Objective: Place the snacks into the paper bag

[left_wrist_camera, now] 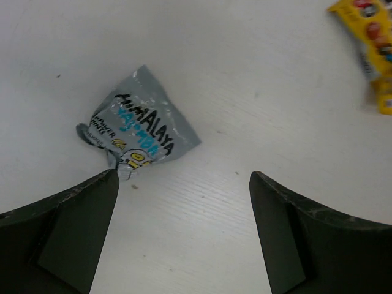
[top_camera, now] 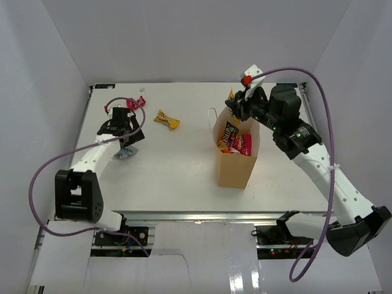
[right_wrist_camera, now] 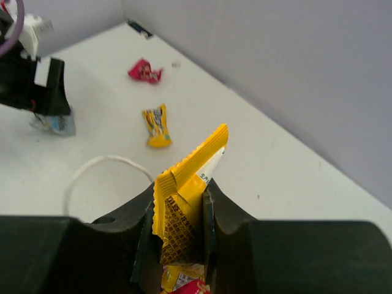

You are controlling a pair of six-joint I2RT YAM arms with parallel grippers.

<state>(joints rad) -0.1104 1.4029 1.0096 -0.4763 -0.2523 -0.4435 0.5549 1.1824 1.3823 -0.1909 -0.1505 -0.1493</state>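
The tan paper bag (top_camera: 236,165) stands upright right of centre and holds several packets. My right gripper (top_camera: 236,104) hangs over its back rim, shut on a yellow-orange packet (right_wrist_camera: 184,202) that also shows in the top view (top_camera: 232,96). My left gripper (left_wrist_camera: 184,202) is open and low over the table, just short of a grey-silver packet (left_wrist_camera: 141,125), which lies at its tips in the top view (top_camera: 127,151). A yellow packet (top_camera: 166,119) and a pink-red packet (top_camera: 141,102) lie at the back of the table. The yellow one shows at the left wrist view's corner (left_wrist_camera: 370,37).
The bag's white loop handle (right_wrist_camera: 101,168) lies over the table on its left side. The table's back edge meets the white wall behind the packets. The purple cables arc beside each arm.
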